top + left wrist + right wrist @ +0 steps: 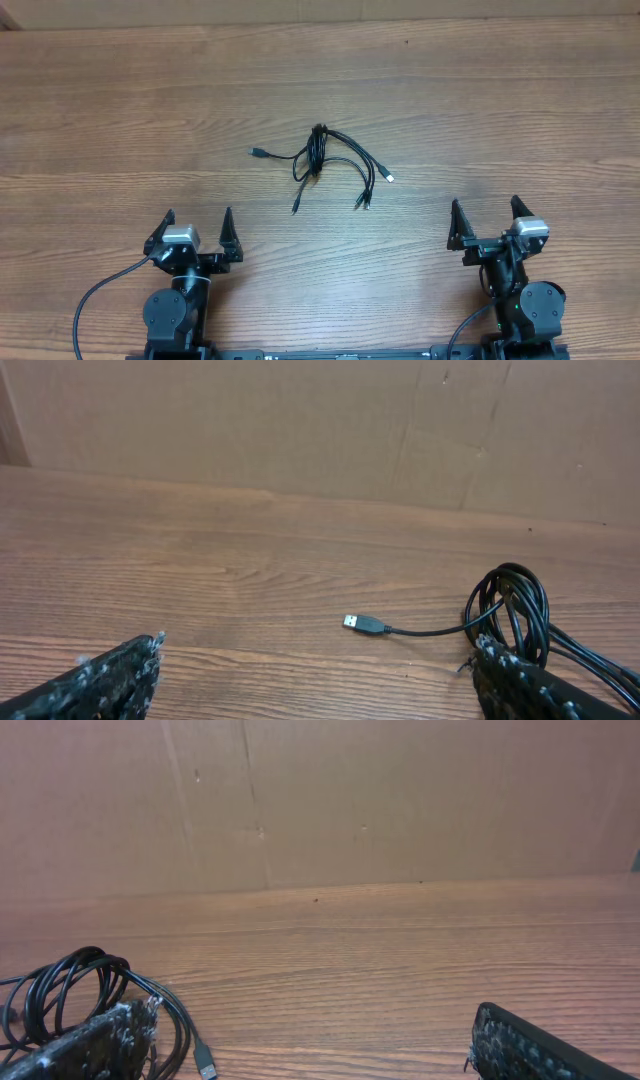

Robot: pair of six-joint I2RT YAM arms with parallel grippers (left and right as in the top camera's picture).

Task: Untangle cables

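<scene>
Overhead view: the cables (318,158) are one knotted bundle, centered and farther out than both grippers, with a USB plug (257,152) poking left. Left gripper (197,214) and right gripper (485,203) gape wide, holding nothing. Untangling hasn't started, I'd say. Next up, reach in and pinch a loose end.

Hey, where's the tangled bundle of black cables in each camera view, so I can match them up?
Overhead: the cables lie at the middle of the table.
Left wrist: lower right, with one plug stretched out to the left.
Right wrist: lower left, cut off by the picture's edge.
Shared landmark: the bundle's looped coil on the wood-grain table.
</scene>
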